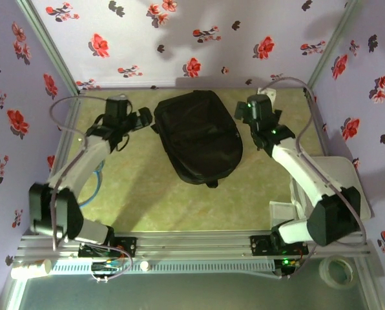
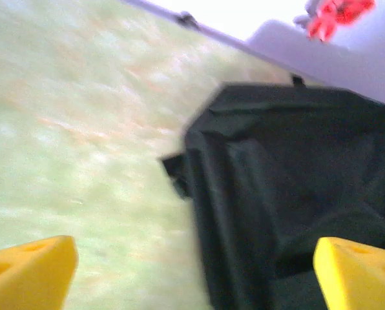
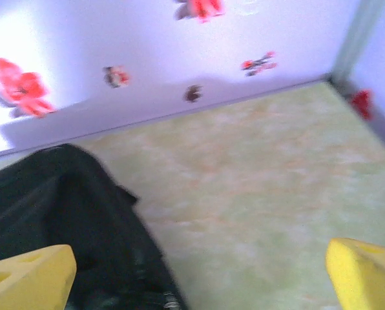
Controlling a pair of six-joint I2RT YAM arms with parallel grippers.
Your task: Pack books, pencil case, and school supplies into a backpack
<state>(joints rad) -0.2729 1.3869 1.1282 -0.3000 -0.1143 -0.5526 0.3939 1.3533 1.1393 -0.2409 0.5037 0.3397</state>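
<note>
Here the backpack lies flat on the green-yellow desk, toward the far side and roughly midway between the two arms. Behind it is the back wall (lilac, scattered with red flowers). Whether its zips are open I cannot tell.

From above, the left claw hovers just beside the backpack's far left corner, and the right claw just beside its far right corner. This view does not show whether either touches the fabric.

In the left wrist view the left claw stands wide. Its yellow fingers sit at opposite edges of the picture with nothing gripped between them. The backpack spreads out ahead on the right, with bare desk on the left.

In the right wrist view the right claw also stands wide and empty. The backpack's edge is at lower left, and bare desk runs on to the wall.
</note>
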